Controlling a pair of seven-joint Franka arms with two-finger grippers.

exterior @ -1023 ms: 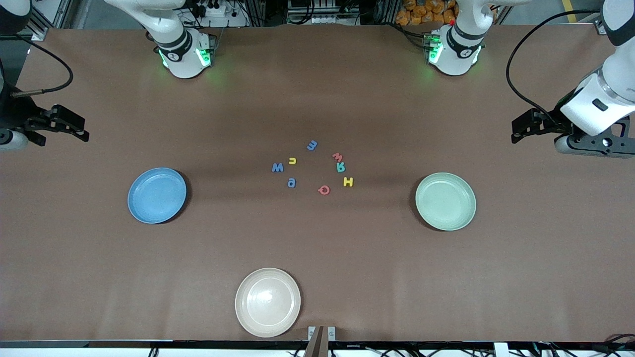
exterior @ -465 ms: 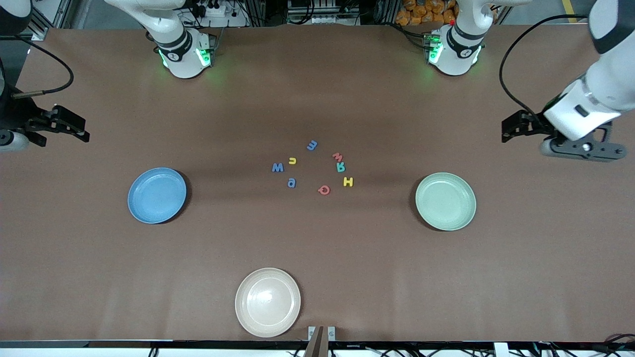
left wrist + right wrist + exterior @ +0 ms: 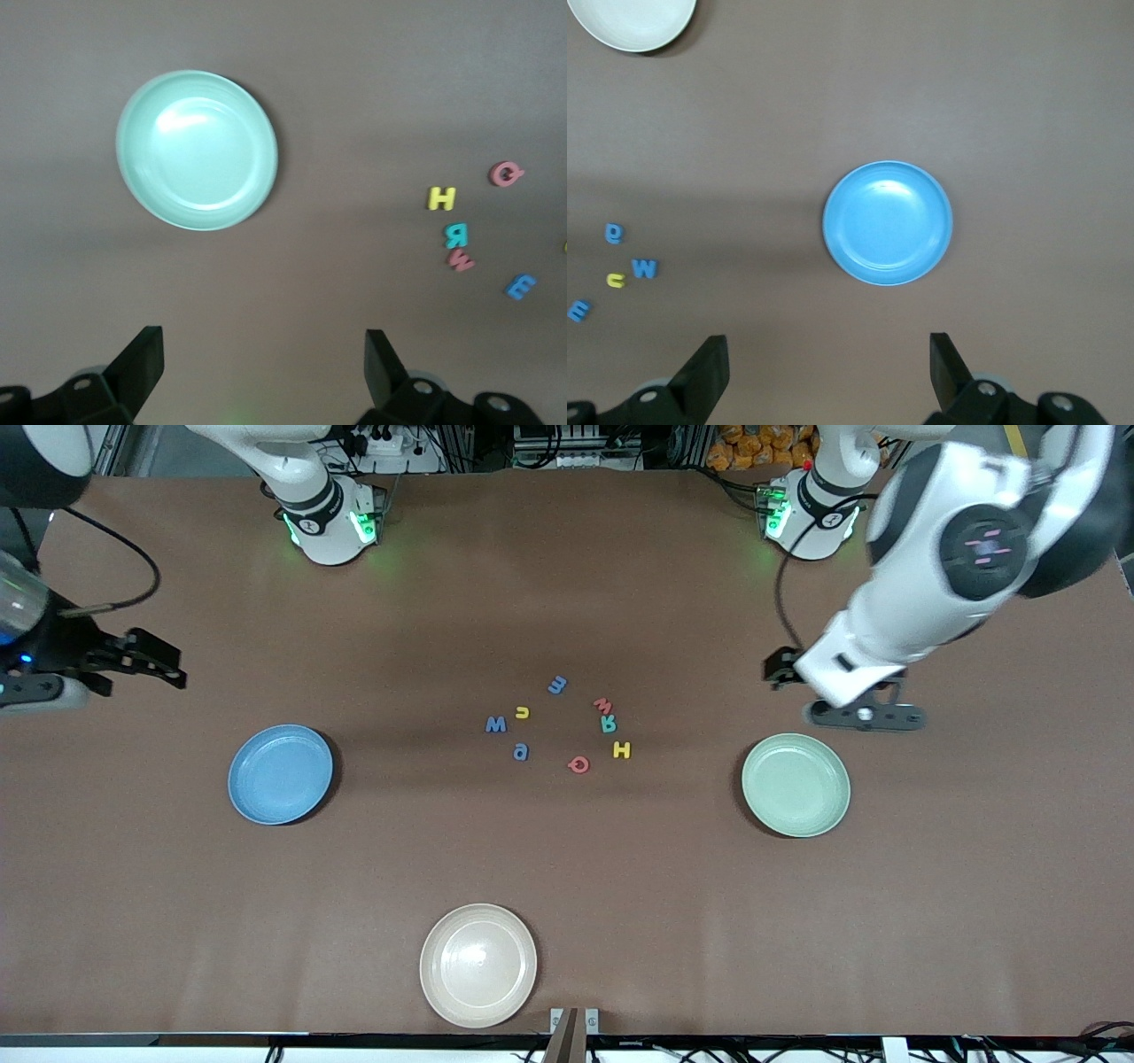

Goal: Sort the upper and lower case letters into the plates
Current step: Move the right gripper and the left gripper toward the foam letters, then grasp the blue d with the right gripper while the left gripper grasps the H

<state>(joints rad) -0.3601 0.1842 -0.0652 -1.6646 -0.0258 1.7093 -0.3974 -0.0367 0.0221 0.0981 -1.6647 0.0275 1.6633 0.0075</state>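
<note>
Brown table [image 3: 567, 886] fills the frame, with the letters [image 3: 558, 722] clustered mid-frame, none sorted yet. Flanking them sit the blue plate [image 3: 280, 773] at centre-left and the pale green plate [image 3: 796, 784] at centre-right, probably one per case. Over bare table above the green plate, the left gripper [image 3: 263, 359] hangs with fingers apart, seemingly ready to pick. At the frame's left edge, the right gripper [image 3: 828, 363] waits, also spread.

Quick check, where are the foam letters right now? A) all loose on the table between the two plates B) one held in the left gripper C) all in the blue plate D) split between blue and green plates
A: the letters all lie on the bare table between the blue plate and the green plate; both plates are empty, and the left gripper is open and holds nothing.
</note>
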